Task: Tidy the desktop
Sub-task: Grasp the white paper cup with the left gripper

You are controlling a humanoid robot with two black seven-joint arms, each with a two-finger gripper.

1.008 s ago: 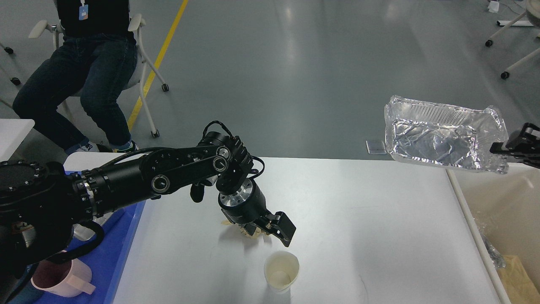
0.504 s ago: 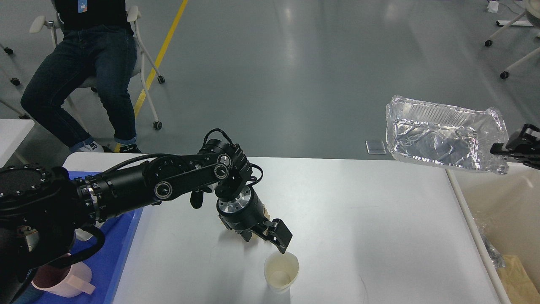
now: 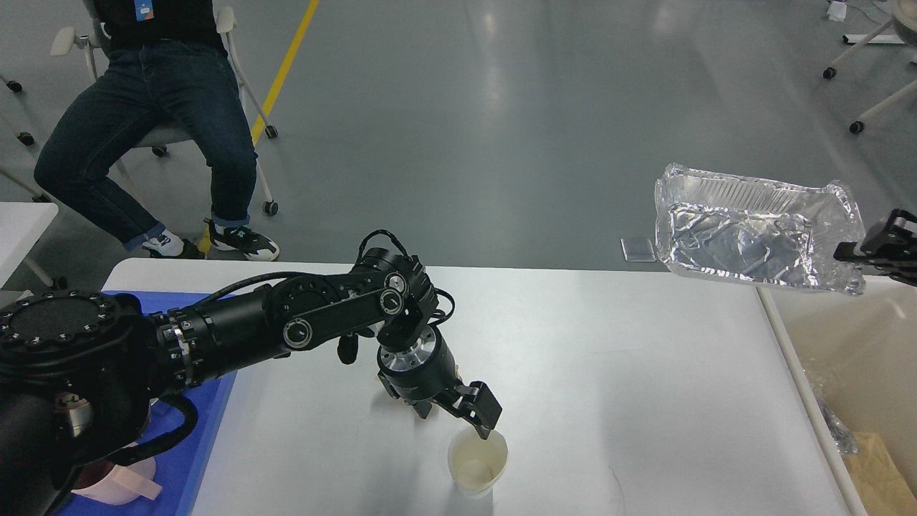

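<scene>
The white desktop [image 3: 609, 373] fills the lower middle of the head view. A cream paper cup [image 3: 478, 462] stands upright on it near the front edge. My left gripper [image 3: 455, 420] points down just behind the cup, jaws apart, with one fingertip [image 3: 484, 428] at the cup's far rim. Nothing shows between the fingers. My right gripper [image 3: 870, 251] at the right edge is shut on the rim of a crumpled foil tray [image 3: 752, 233] and holds it in the air above the desktop's far right corner.
A blue tray [image 3: 211, 401] lies at the desktop's left end, with a pink mug [image 3: 118, 487] partly hidden by my arm. A cream bin [image 3: 852, 344] stands along the right edge, with packaging inside. A seated person [image 3: 143, 107] is beyond the far left corner.
My left gripper has moved right and down, so its fingertip now meets the cup's rim. A beige scrap seen under it earlier is now hidden. The foil tray has barely moved.
</scene>
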